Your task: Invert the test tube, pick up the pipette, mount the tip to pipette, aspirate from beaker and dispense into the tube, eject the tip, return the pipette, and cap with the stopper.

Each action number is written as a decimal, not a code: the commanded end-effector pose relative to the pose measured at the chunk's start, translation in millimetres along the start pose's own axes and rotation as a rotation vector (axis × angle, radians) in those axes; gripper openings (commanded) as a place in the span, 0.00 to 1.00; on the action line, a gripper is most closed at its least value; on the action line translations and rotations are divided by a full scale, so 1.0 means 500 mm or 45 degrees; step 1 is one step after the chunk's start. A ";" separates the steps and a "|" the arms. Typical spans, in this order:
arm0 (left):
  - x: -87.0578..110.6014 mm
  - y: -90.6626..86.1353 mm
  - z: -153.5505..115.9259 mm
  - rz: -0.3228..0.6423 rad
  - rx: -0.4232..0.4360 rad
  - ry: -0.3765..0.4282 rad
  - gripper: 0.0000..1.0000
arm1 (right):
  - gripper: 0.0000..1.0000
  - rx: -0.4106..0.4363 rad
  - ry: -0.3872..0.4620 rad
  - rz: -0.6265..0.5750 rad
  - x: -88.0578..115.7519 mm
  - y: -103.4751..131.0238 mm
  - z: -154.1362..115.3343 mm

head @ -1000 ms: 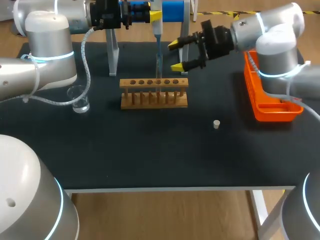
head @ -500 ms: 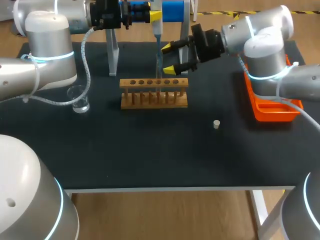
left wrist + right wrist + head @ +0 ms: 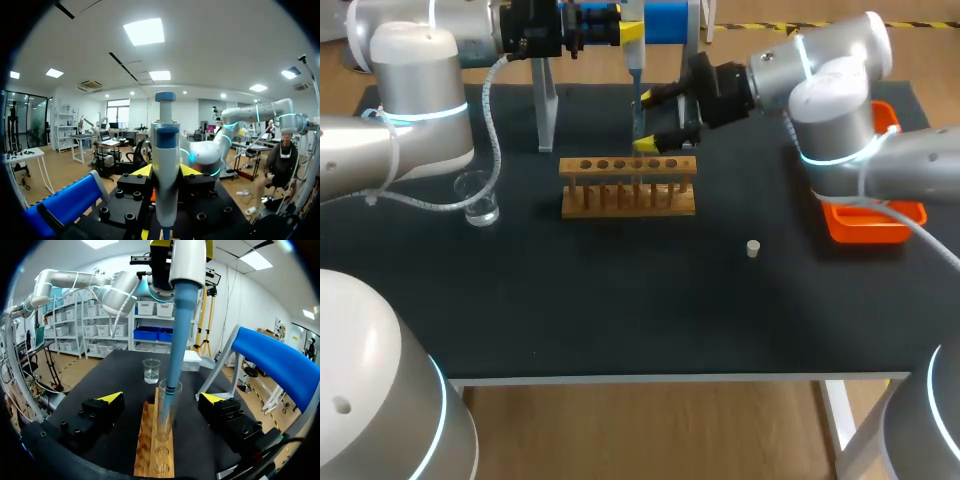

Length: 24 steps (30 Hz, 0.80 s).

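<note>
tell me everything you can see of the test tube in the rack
The test tube is clear glass, open-mouthed with no stopper, and stands upright in one hole of the wooden rack. The blue tip of the pipette reaches down into its mouth. The right gripper is open, with one yellow-tipped finger on either side of the tube and neither touching it. Whether it holds liquid cannot be told. The beaker stands apart, beyond the rack.

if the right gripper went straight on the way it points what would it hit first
Probably the test tube in the rack, with the pipette tip inside it, ahead between the right gripper's open fingers; depth is unclear.
</note>
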<state>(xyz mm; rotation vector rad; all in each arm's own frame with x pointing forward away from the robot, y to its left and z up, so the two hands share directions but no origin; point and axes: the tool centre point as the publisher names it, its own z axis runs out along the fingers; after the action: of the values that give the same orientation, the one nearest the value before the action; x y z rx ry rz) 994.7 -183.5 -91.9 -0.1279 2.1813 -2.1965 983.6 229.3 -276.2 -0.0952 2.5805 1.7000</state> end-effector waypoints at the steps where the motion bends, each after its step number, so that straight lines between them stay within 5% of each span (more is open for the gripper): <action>1: 0.001 -0.002 0.001 0.000 -0.003 -0.003 0.00 | 1.00 0.023 -0.010 0.006 -0.003 -0.005 0.018; 24: 0.001 -0.002 0.001 0.000 -0.003 -0.003 0.00 | 1.00 0.143 -0.049 0.010 -0.008 -0.040 0.052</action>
<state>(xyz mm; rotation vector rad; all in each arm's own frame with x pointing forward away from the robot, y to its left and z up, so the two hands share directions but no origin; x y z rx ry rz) 994.7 -183.4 -91.9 -0.1280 2.1813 -2.1964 987.6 242.1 -304.4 -0.0495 2.6332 1.5523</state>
